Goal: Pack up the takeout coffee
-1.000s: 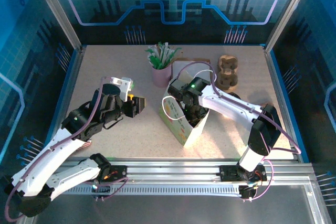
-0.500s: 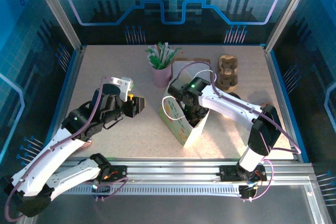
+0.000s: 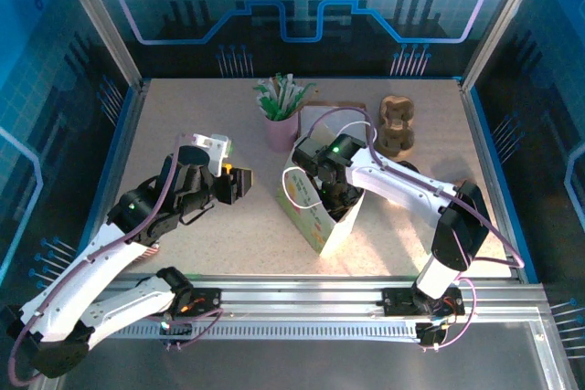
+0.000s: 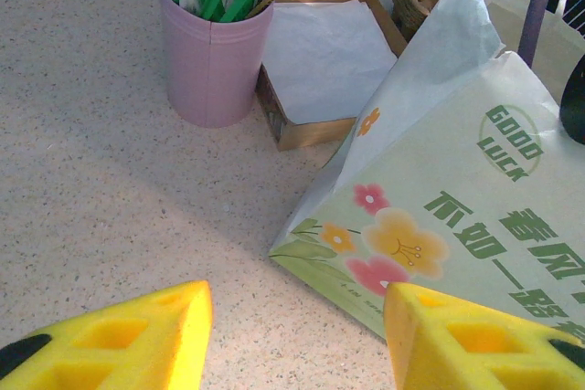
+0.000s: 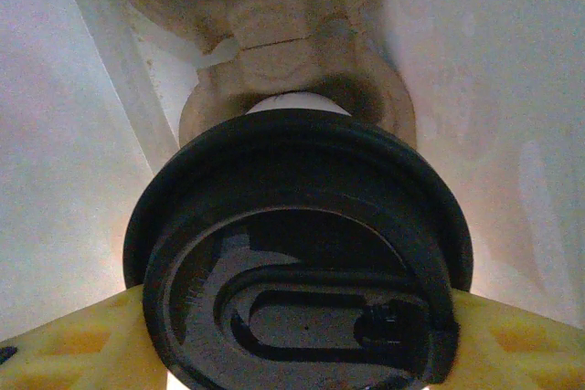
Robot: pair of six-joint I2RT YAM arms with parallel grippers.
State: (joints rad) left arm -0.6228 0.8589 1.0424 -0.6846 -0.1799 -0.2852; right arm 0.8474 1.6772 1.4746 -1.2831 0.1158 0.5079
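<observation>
Item: coffee cup, black lid on, inside paper bag, at moulded carrier socket.
Your right gripper: fingers flank it for seating; grip hidden, cannot tell.
Your left gripper: spread, empty, near bag.

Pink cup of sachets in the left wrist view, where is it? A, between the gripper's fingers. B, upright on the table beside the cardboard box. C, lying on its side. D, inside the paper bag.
B: the pink cup stands upright on the table, beside the cardboard box.
</observation>
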